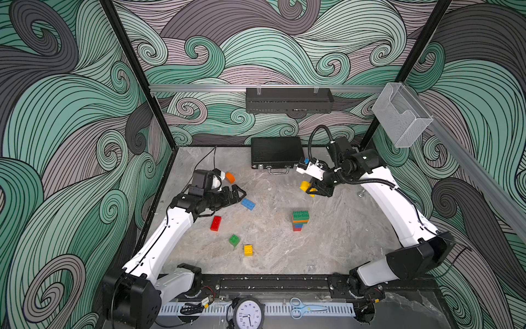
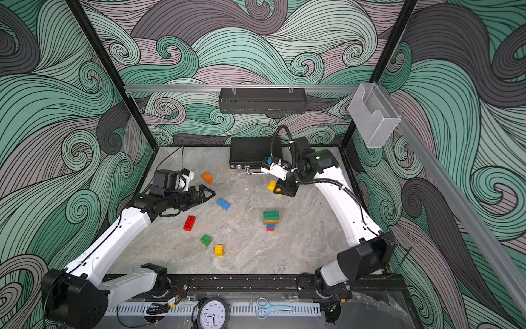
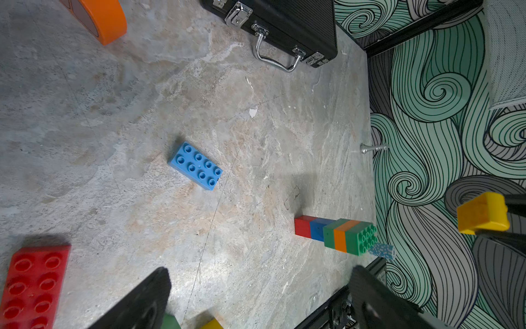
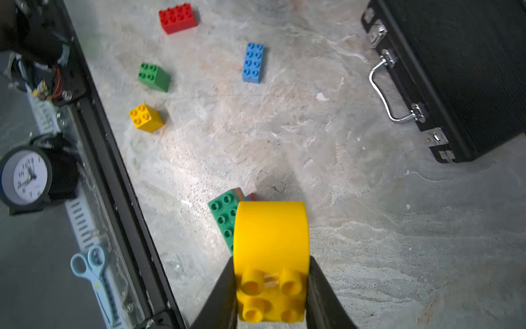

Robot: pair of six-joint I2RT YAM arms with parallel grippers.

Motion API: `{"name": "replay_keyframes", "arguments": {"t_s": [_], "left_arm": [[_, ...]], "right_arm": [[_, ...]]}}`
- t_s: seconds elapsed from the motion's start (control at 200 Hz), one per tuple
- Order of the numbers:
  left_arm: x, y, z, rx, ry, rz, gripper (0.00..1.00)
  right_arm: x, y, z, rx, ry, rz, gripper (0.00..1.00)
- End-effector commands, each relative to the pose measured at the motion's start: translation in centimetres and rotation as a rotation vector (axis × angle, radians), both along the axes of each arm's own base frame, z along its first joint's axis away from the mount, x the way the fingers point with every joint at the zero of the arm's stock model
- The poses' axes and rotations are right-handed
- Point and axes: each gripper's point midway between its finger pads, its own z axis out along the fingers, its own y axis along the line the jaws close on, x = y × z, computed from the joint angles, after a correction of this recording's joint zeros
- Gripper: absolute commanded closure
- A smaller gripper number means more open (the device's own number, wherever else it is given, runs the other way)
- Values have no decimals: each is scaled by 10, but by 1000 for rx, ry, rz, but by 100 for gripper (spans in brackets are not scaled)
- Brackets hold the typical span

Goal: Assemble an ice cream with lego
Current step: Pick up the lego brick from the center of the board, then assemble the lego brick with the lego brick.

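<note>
A lego stack (image 1: 300, 219) of red, blue, green, orange and green bricks stands right of the table's middle. Behind and above it, my right gripper (image 4: 270, 284) is shut on a yellow half-round piece (image 4: 270, 236), its studs towards the wrist. My left gripper (image 1: 237, 193) hovers open at the left, with nothing between its fingers. Just beyond it lies a blue oblong brick (image 1: 248, 204). A red oblong brick (image 1: 215, 223), a green square brick (image 1: 234, 240) and a yellow square brick (image 1: 248, 250) lie loose in front. An orange half-round piece (image 1: 230, 177) sits behind the left wrist.
A black briefcase (image 1: 276, 152) lies shut against the back wall, handle towards the table. A small metal pin (image 1: 361, 194) stands near the right wall. Along the front run a black rail (image 1: 273, 282), a clock (image 1: 248, 313) and blue scissors (image 1: 304, 307).
</note>
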Motion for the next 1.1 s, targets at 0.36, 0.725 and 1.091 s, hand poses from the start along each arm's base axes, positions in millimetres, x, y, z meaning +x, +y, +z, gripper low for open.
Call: {"name": "replay_keyframes", "arguments": {"t_s": [0.36, 0.725, 1.091], "left_arm": [[-5, -1, 1, -1, -11, -38, 2], [-1, -7, -1, -27, -20, -62, 2], [11, -22, -11, -91, 1, -101, 2]], "right_arm": [[-60, 5, -15, -159, 55, 520, 100], [-52, 18, -40, -218, 42, 555, 100], [-45, 20, -64, -260, 38, 527, 100]]}}
